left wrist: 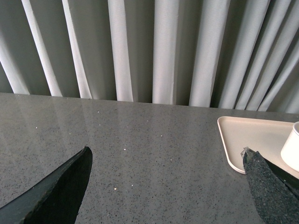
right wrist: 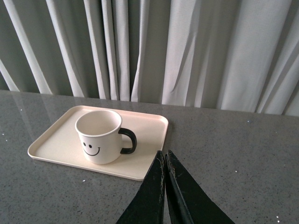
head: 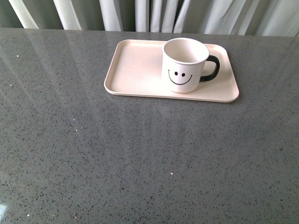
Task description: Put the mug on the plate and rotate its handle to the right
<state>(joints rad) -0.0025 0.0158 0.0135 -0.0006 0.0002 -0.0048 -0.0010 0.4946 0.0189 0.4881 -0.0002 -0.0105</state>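
One mug (head: 184, 65) stands upright on the plate (head: 135, 70), in the plate's right half, its base well inside the low rim. The mug's open top shows a bare cream interior with nothing in it. Its black smiley face is turned toward the near edge of the table (head: 140, 163), and the handle (head: 211, 69) projects to the right, above the plate's surface and short of its right rim. The left half of the plate is bare. The plate lies on the far part of the grey speckled table, slightly right of centre, its long sides roughly parallel to the table's far edge. Behind the table hangs a pleated pale curtain (head: 154, 14).

Neither arm appears in the front view. In the left wrist view, the left gripper (left wrist: 168, 186) hangs over bare tabletop to the left of the plate, its two dark fingers (left wrist: 60, 186) spread wide with nothing between them. In the right wrist view, the right gripper (right wrist: 165, 161) sits near and right of the plate, its fingers pressed together and holding nothing, apart from both mug and plate.
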